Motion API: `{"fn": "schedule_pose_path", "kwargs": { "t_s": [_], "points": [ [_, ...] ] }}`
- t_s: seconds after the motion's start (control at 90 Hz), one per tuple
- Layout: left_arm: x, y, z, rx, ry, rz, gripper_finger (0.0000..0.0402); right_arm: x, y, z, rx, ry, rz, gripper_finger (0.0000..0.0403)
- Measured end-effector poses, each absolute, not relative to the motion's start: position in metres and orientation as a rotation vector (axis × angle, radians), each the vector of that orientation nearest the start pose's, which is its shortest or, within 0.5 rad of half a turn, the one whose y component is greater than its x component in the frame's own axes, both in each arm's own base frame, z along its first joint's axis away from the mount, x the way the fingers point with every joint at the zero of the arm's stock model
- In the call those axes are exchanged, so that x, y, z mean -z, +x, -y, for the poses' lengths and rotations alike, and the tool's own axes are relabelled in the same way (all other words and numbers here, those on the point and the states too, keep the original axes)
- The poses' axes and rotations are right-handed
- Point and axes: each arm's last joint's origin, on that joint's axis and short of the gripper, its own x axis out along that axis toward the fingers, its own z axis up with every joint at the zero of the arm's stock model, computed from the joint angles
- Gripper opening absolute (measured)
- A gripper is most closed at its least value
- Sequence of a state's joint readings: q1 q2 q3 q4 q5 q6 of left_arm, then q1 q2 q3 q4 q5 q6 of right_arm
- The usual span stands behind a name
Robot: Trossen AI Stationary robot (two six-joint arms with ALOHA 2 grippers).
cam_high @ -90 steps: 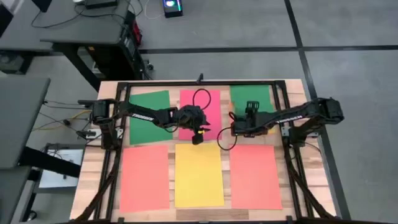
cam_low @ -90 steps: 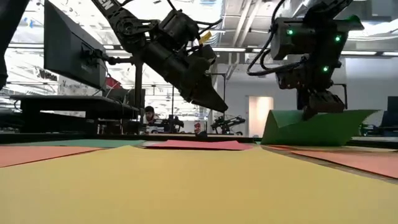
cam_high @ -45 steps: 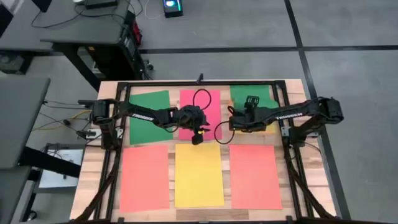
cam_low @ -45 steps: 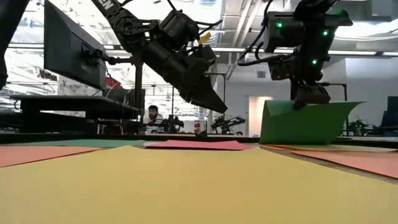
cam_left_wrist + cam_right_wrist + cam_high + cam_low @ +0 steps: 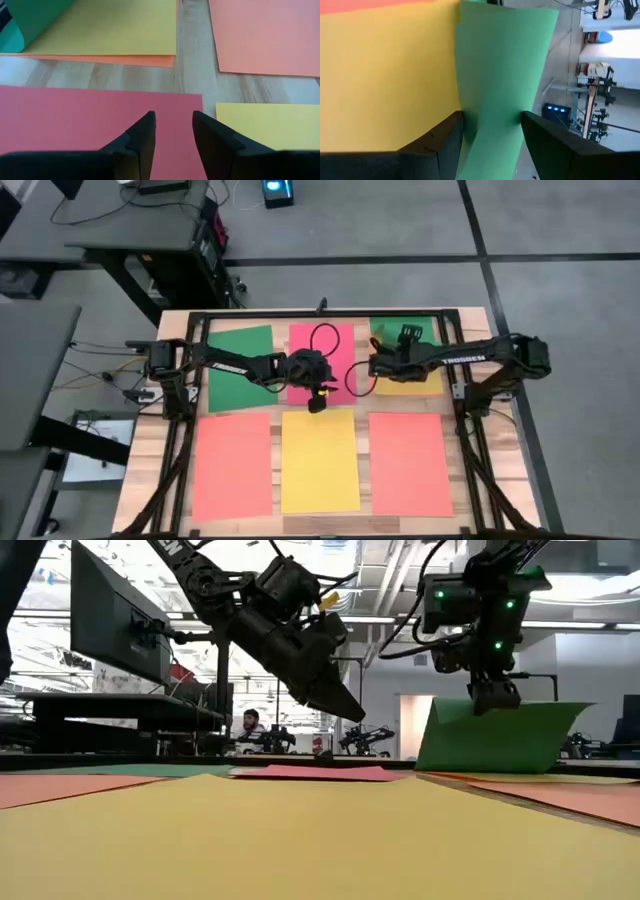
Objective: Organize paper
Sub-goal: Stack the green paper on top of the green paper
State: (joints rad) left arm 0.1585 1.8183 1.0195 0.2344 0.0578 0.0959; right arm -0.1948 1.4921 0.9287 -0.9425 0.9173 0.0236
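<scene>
Our right gripper [image 5: 495, 700] is clamped on a green sheet [image 5: 495, 740], lifting it off the yellow sheet [image 5: 408, 380] beneath. Our left gripper [image 5: 172, 132], slightly open and empty, hovers over the pink-red sheet [image 5: 75, 117]. We judge the sorting barely begun; most sheets lie separate.

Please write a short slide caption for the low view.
Right gripper lifts a green sheet on edge while the left gripper hovers over the pink sheet.
</scene>
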Motion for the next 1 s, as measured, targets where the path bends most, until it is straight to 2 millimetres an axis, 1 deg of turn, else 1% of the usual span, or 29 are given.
{"fn": "schedule_pose_path", "kwargs": {
  "t_s": [0.178, 0.322, 0.578, 0.756, 0.844, 1.0],
  "points": [
    [-0.174, 0.376, -0.058, -0.071, 0.032, -0.566, 0.0113, -0.202, 0.234, 0.074, 0.923, -0.534, -1.463, 0.0189],
    [-0.174, 0.376, -0.058, -0.070, 0.037, -0.565, 0.0113, -0.202, 0.233, 0.073, 0.928, -0.528, -1.464, 0.0189],
    [-0.174, 0.376, -0.059, -0.079, 0.047, -0.567, 0.0113, -0.220, 0.234, 0.073, 0.987, -0.456, -1.454, 0.0189],
    [-0.174, 0.376, -0.059, -0.082, 0.048, -0.568, 0.0113, -0.226, 0.237, 0.073, 0.977, -0.438, -1.440, 0.0189],
    [-0.174, 0.375, -0.059, -0.082, 0.048, -0.570, 0.0113, -0.225, 0.236, 0.075, 0.951, -0.383, -1.454, 0.0189],
    [-0.174, 0.375, -0.059, -0.083, 0.048, -0.572, 0.0113, -0.222, 0.235, 0.082, 0.865, -0.198, -1.481, 0.0184]
  ]
}}
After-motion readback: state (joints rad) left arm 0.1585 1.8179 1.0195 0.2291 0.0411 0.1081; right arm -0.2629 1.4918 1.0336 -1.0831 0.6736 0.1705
